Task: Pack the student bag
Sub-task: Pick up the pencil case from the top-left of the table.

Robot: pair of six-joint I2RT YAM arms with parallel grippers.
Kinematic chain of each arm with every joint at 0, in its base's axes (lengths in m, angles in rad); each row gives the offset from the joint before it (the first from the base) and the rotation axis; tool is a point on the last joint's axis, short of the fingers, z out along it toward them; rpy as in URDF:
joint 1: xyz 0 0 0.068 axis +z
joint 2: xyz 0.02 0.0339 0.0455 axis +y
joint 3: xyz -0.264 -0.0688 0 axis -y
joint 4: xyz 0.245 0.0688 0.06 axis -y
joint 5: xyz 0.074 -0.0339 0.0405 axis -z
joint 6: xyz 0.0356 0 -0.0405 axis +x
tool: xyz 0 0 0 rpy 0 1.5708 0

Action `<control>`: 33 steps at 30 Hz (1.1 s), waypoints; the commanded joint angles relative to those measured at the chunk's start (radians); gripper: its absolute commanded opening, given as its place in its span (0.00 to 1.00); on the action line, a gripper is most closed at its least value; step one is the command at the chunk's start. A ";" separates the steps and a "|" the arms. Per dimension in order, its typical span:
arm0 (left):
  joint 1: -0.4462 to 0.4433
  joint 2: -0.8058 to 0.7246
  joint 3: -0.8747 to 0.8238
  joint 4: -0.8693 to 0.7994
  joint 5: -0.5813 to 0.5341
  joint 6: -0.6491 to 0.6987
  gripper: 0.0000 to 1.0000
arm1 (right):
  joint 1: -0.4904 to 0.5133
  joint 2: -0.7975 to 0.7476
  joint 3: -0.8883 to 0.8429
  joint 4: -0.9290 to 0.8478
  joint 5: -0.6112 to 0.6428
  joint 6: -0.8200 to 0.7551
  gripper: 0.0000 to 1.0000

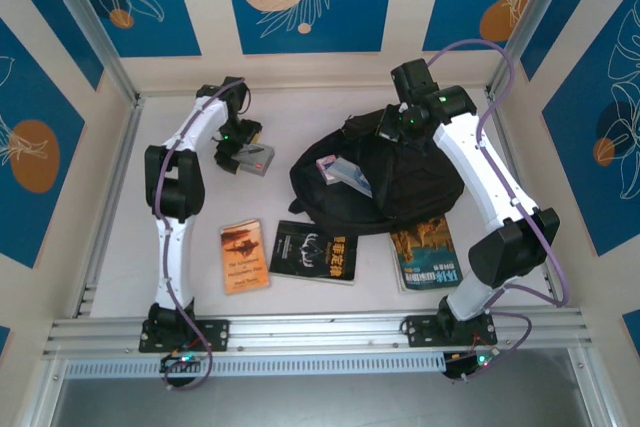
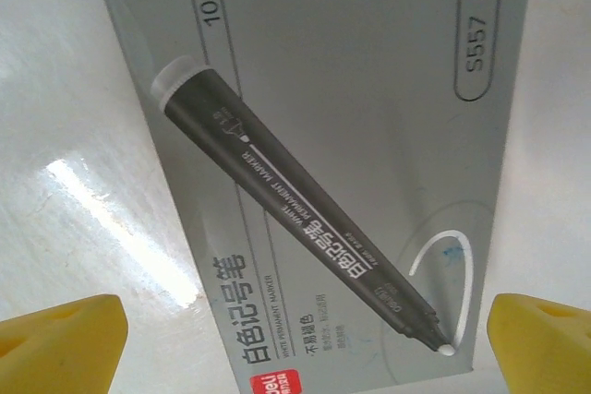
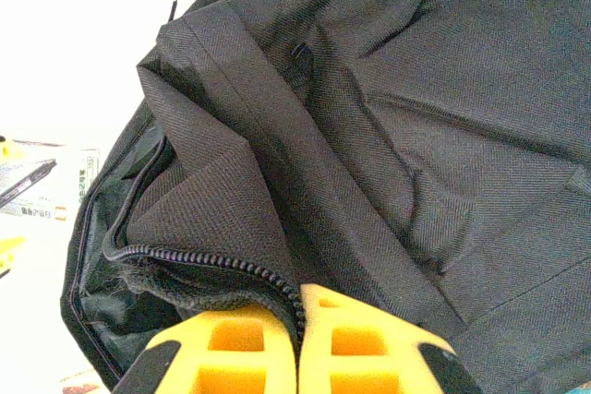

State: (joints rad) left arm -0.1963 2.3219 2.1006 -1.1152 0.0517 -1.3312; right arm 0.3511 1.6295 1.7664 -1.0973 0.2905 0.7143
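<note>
Top external view suggests the task is partway done. At upper left, the left fingers stand spread wide either side of a grey marker box, not gripping it. Across the lower middle of the counter, an orange book, a black book and a blue-covered book lie outside. The student bag sits centre-right, with two flat items showing at its mouth. The right fingers are pinched shut on its zipper edge, probably holding it open. Four things seem left to pack.
</note>
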 commanded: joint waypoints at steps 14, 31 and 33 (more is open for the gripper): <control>0.012 0.095 0.022 -0.012 0.072 -0.140 1.00 | -0.037 -0.077 -0.066 0.011 -0.009 0.008 0.00; 0.010 -0.016 0.016 -0.011 0.064 -0.071 0.81 | -0.013 -0.101 -0.034 0.008 -0.005 -0.047 0.00; 0.005 -0.051 0.005 -0.015 0.080 -0.037 0.81 | -0.006 -0.104 -0.020 0.004 -0.008 -0.066 0.00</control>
State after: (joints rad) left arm -0.1963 2.3810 2.1025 -1.0782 0.0879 -1.3430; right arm 0.3347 1.5688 1.7016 -1.0634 0.2771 0.6846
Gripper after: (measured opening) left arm 0.811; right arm 0.058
